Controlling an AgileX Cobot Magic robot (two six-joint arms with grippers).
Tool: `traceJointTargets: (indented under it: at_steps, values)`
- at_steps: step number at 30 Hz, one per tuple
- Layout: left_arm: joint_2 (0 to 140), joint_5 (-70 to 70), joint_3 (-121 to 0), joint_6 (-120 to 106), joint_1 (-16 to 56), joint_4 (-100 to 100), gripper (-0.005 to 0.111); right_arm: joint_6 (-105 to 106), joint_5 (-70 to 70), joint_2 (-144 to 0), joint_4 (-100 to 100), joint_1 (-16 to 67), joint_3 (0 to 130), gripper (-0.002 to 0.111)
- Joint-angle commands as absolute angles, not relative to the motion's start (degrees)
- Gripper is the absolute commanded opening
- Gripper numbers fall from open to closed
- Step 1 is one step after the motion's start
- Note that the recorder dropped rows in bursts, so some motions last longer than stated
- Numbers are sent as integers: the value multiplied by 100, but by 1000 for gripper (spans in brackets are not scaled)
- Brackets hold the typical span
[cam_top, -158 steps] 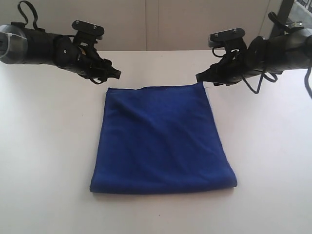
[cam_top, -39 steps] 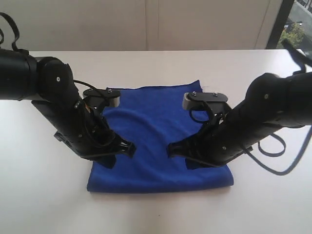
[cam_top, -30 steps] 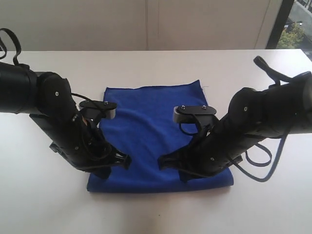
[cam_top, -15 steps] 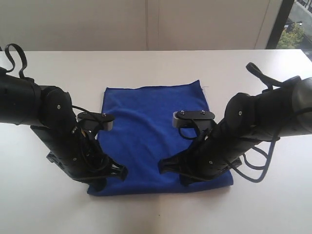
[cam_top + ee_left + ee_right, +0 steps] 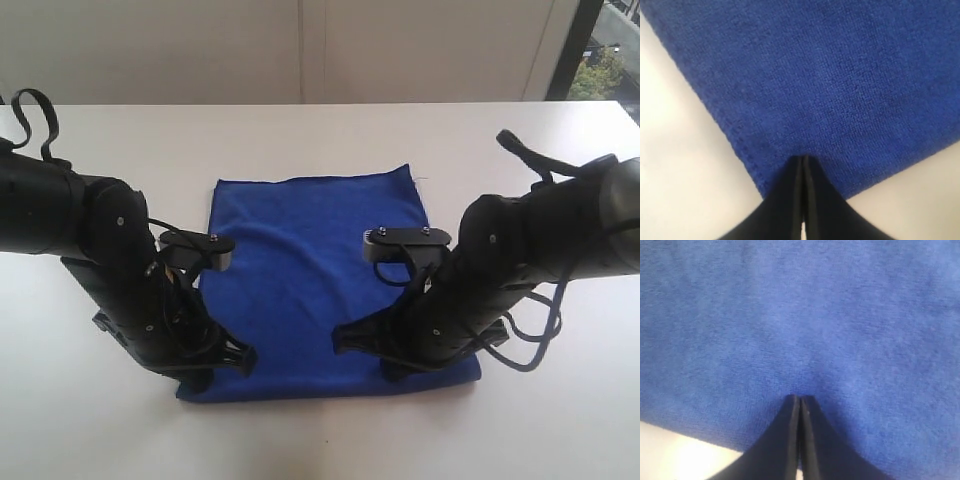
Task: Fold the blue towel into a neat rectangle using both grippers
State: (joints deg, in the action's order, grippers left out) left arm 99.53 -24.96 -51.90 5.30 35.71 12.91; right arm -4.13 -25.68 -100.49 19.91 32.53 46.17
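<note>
1. Exterior view: the blue towel (image 5: 320, 250) lies flat in the middle of the frame on the white table (image 5: 320, 125). It is roughly a rectangle, with one hem toward the top of the picture and the opposite edge toward the bottom. A thin loose thread (image 5: 424, 180) shows at its upper right corner
2. The left gripper (image 5: 243, 362) sits at the towel's lower left corner. Its jaws are closed into a single point, low over the cloth
3. In the left wrist view those jaws are pressed together with only a hairline between them. The tip meets the fuzzy cloth just inside the stitched hem (image 5: 715, 115), close to a corner, and bare table lies on both sides of that corner. Whether any cloth is pinched cannot be told
4. The right gripper (image 5: 342, 343) is over the lower right part of the towel, its jaws likewise closed to a point that aims down at the cloth
5. In the right wrist view its tip touches the cloth, which fills nearly the whole frame. A sliver of table shows at the lower left
6. The two tips are apart, with blue cloth between them. The black arms (image 5: 80, 220) carry looped cables (image 5: 535, 330) and lean in from the left and right edges
7. Behind the table is a pale wall (image 5: 300, 50), and a window (image 5: 612, 45) shows at the upper right
</note>
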Motion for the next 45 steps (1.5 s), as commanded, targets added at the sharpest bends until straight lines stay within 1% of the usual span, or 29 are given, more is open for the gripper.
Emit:
traceJointTargets:
  at_steps: [1, 11, 19, 34, 45]
  values:
    - [9940, -2687, -5131, 557, 3599, 1252, 0, -1199, -2939, -10064, 857, 3254, 4593, 0]
    - [9940, -2698, -5131, 557, 3599, 1252, 0, -2229, -3621, -9802, -739, 3254, 4582, 0]
    - [9940, -2698, -5131, 557, 3599, 1252, 0, -3066, -3759, -9802, -1850, 3254, 4335, 0]
    - [9940, -2751, -5131, 557, 3599, 811, 0, -3167, -3812, -9802, -1585, 3265, 4335, 0]
    - [9940, -2741, -5131, 557, 3599, 695, 0, -2678, -3812, -9802, -921, 3265, 4335, 0]
